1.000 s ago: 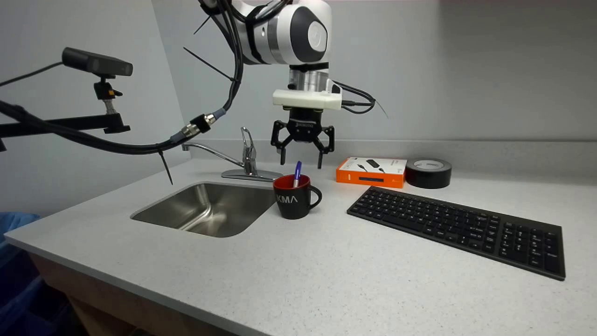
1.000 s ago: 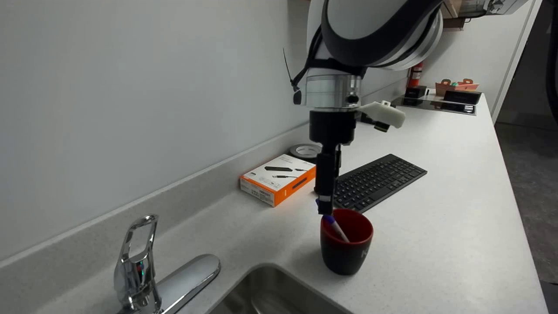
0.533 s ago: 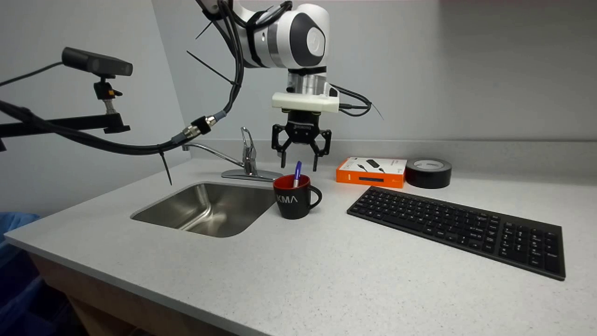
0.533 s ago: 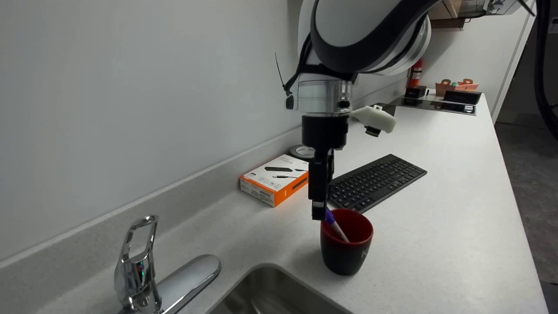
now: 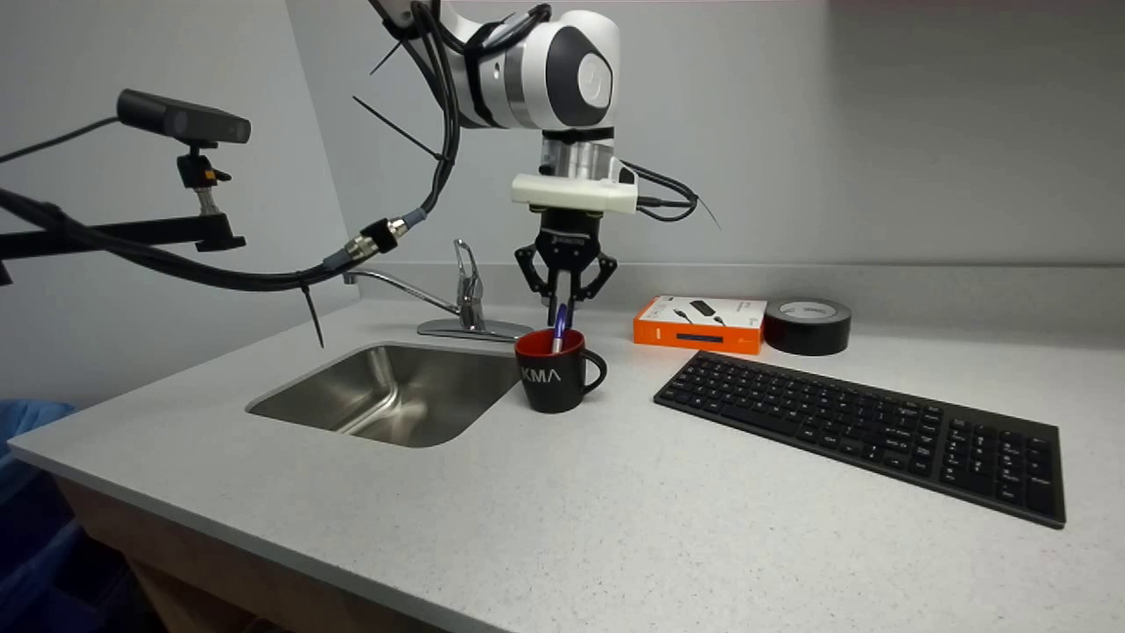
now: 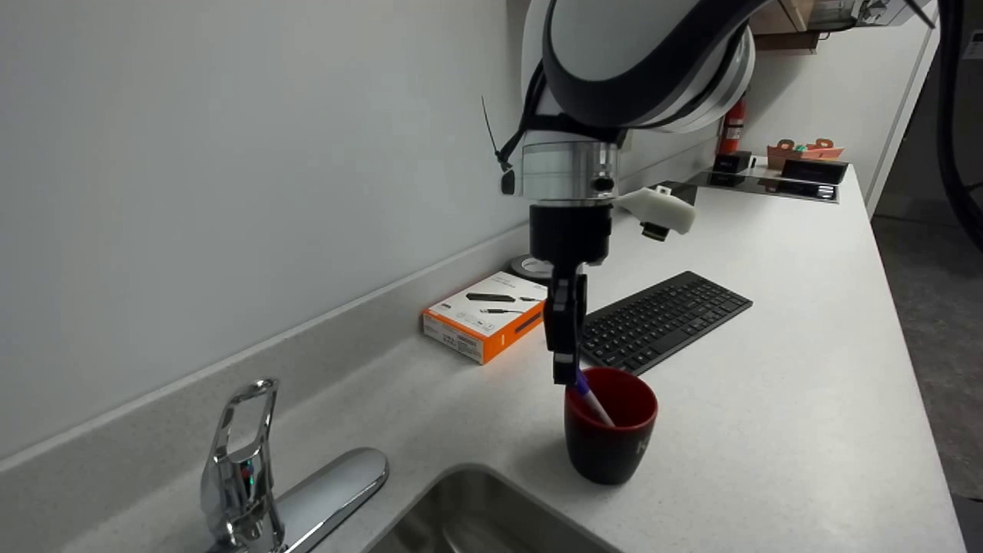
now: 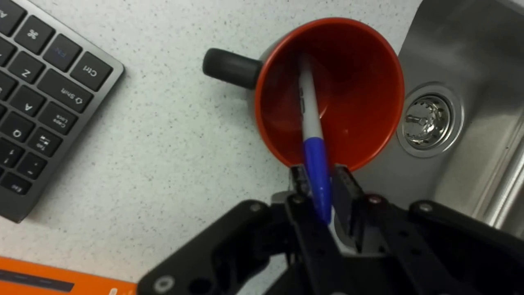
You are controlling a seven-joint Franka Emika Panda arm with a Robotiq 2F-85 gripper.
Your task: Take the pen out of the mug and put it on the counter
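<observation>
The mug (image 7: 360, 82), black outside and red within, stands upright on the grey speckled counter (image 5: 633, 492) beside the sink. Inside it leans the pen (image 7: 311, 108), its white body down and its blue cap sticking out above the rim. My gripper (image 5: 560, 325) points straight down over the mug's back edge. In the wrist view the fingers (image 7: 301, 180) have narrowed around the blue cap, one on each side. A thin gap shows beside the cap on the right, so firm contact on both sides cannot be confirmed. The cap's very end shows between the fingers.
A steel sink (image 5: 413, 396) with a faucet (image 5: 470, 294) lies close beside the mug. On the handle side is a black keyboard (image 5: 870, 431). An orange-and-white box (image 5: 699, 325) and a black tape roll (image 5: 807, 327) sit by the back wall.
The jaws have gone from wide apart to a narrow gap around the pen's cap. Earlier in this second the gripper sank slightly and shifted toward the sink side. Mug and pen look unmoved.
</observation>
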